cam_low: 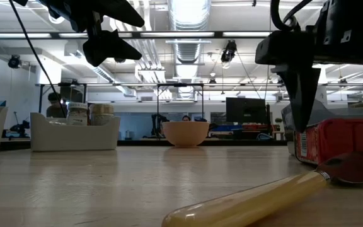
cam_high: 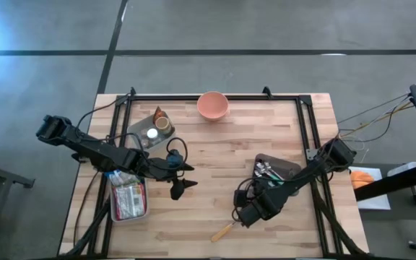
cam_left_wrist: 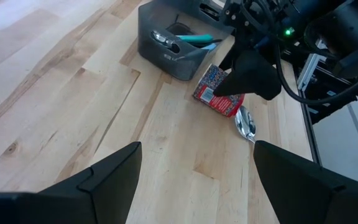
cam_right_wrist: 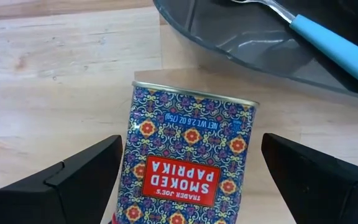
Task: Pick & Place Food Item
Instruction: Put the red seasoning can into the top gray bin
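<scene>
**Right hand poised over smoked paprika tin, fingers apart**

Smoked paprika tin (cam_right_wrist: 188, 158) lying on its side on the worktop (cam_high: 215, 152), lower right of centre in the high view, just beside the grey cutlery bin (cam_left_wrist: 173, 46) and close to the yellow-handled spoon (cam_high: 224, 231). Right hand (cam_right_wrist: 188, 171) directly above the tin, pointing steeply down, fingers spread wide to either side of the tin and not yet touching it. Left hand (cam_high: 181, 178) held above the worktop left of centre in the high view, fingers also apart and empty, beside the white tray of packets (cam_high: 128, 198). Pink bowl (cam_high: 212, 105) at the upper middle of the high view, well apart from both hands; a likely target, though the task names none.

Risks, as judged from this pose: tin tilting or being pushed aside under a finger landing off-centre on its flat face; smooth metal slipping from the grip if closed too near one end; a finger striking the bin wall or catching the spoon bowl on descent, given how close both lie; an insecure grip dropping the tin during the carry.
</scene>
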Robot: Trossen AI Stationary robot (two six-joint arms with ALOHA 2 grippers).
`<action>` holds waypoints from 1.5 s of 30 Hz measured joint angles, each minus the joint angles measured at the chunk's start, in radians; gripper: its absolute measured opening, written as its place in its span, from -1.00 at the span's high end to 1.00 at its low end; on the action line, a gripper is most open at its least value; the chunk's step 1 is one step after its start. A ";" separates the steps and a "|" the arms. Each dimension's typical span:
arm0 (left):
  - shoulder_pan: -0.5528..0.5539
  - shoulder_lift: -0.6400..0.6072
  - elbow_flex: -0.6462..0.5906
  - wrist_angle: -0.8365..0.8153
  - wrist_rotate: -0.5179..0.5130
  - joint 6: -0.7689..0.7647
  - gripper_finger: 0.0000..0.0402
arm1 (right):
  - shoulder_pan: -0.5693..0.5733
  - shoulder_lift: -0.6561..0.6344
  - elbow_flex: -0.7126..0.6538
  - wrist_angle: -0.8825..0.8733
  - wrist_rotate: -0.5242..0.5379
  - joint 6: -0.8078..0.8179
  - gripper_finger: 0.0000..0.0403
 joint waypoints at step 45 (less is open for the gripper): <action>0.001 0.000 0.000 0.000 0.000 0.000 -0.56 | -0.005 0.038 0.097 -0.011 0.188 -0.162 -0.36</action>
